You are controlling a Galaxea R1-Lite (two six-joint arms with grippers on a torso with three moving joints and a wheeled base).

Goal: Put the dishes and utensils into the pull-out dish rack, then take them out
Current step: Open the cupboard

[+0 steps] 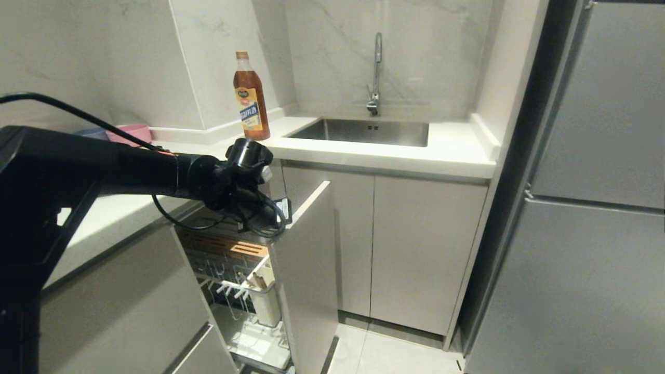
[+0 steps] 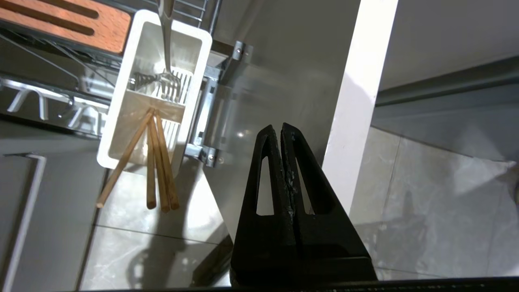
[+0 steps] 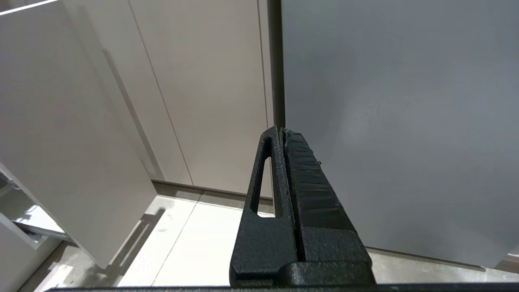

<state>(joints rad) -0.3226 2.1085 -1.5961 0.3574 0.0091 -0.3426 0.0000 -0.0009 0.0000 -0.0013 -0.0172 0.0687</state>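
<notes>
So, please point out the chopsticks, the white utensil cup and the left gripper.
chopsticks (image 2: pixel 156 162): left wrist view, on a shaft leaning out of the cup.
white utensil cup (image 2: pixel 114 109): left wrist view, on its long rim.
left gripper (image 2: pixel 281 127): left wrist view, between the shut fingertips.

white counter (image 1: pixel 395 150), brown bottle (image 1: pixel 251 98)

We count four wooden chopsticks (image 2: pixel 156 162) in one white utensil cup (image 2: pixel 117 117), one steel utensil (image 2: pixel 166 40) standing beside them, one slotted wooden block (image 2: pixel 69 24), one oil bottle (image 1: pixel 251 98), one tap (image 1: pixel 375 72), one sink (image 1: pixel 363 132), two bowls (image 1: pixel 130 133) on the worktop (image 1: pixel 441 150).
</notes>
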